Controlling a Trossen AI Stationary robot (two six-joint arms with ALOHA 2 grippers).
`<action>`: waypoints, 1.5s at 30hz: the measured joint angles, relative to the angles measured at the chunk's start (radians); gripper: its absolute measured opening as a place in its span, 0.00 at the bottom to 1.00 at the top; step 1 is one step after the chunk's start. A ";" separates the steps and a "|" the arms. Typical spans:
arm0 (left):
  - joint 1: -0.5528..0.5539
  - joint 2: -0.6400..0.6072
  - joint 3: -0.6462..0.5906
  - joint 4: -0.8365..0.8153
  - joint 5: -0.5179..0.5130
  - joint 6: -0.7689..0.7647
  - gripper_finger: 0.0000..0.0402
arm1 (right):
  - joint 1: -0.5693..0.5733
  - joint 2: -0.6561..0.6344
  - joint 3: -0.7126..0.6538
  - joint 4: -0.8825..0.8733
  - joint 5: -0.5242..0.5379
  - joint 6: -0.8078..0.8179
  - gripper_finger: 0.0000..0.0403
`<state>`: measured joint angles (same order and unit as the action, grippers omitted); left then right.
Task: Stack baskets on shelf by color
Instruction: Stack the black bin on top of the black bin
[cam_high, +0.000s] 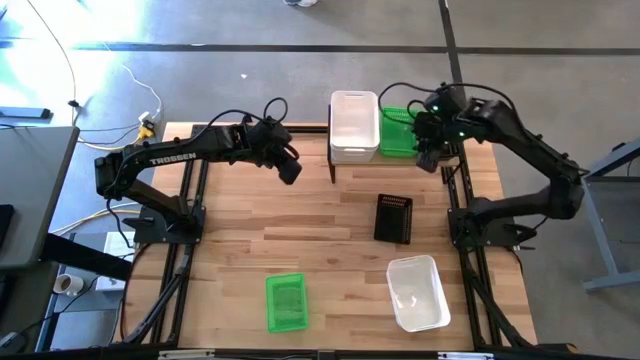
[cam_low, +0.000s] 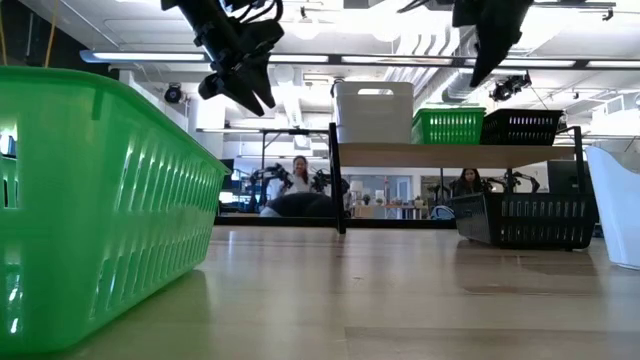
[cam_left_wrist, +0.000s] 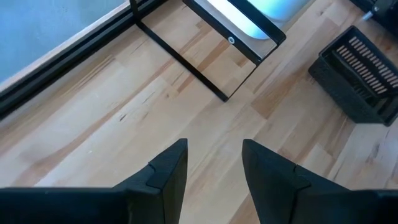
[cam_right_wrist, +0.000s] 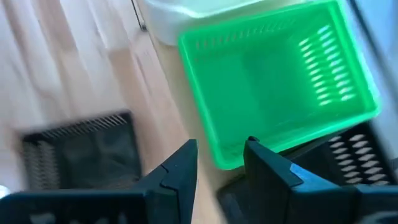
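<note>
Right gripper (cam_high: 430, 160) hangs over the shelf (cam_low: 450, 154) at 1 o'clock, fingers apart, holding nothing. White (cam_high: 354, 127), green (cam_high: 398, 132) and black (cam_low: 522, 126) baskets sit up there; the left gripper (cam_high: 290, 168) waits open. Three remain on the counter (cam_high: 330, 250), so roughly halfway I'd guess.

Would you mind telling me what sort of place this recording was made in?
Probably a robotics lab or workshop: a concrete floor surrounds the wooden table, exposed ducts run overhead, and people sit at other robot arms behind.

Dark arms, white TROSSEN lettering on left arm (cam_high: 172, 156), black cables looped.
</note>
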<state>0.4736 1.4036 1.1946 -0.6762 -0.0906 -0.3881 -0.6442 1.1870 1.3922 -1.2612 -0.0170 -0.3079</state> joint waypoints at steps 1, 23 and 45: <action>0.000 0.000 0.000 0.000 0.000 0.014 0.36 | 0.004 -0.008 0.000 0.000 -0.021 0.059 0.29; 0.000 0.000 0.000 0.000 0.001 0.130 0.36 | 0.344 -0.042 0.000 -0.180 -0.069 1.131 0.29; 0.000 -0.009 0.000 -0.068 0.008 0.175 0.36 | 0.736 0.184 0.000 -0.166 -0.030 0.903 0.39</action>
<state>0.4736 1.3951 1.1942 -0.7445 -0.0825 -0.2131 0.0920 1.3712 1.3922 -1.4277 -0.0470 0.5948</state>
